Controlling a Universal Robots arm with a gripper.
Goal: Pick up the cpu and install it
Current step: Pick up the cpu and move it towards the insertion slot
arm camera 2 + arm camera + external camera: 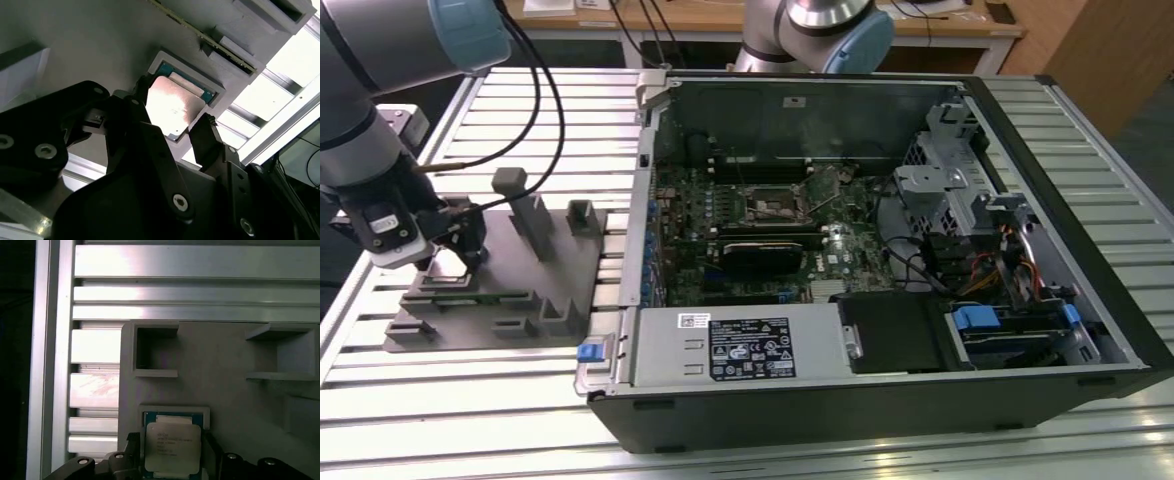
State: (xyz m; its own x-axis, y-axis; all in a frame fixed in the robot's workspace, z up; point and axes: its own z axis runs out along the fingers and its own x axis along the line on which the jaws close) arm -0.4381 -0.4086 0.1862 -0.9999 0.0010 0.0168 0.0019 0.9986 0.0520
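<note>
The black two-fingered gripper (173, 101) hangs released, its fingers (205, 136) spread either side of the small square silver-topped cpu (172, 445), which lies flat in a square recess near the grey plastic fixture's (225, 350) edge at the exterior view's left.

The fixture (507, 255) sits on the surface (480, 400) at the exterior view's left, just beside the open computer case (854, 410) on the right. The cpu (172, 445) lies flat in a recess near the fixture's left edge (the side away from the case). The gripper (454, 262) hangs over it, fingers (205, 132) spread to either side. The socket (767, 205) lies mid-board inside the case.
</note>
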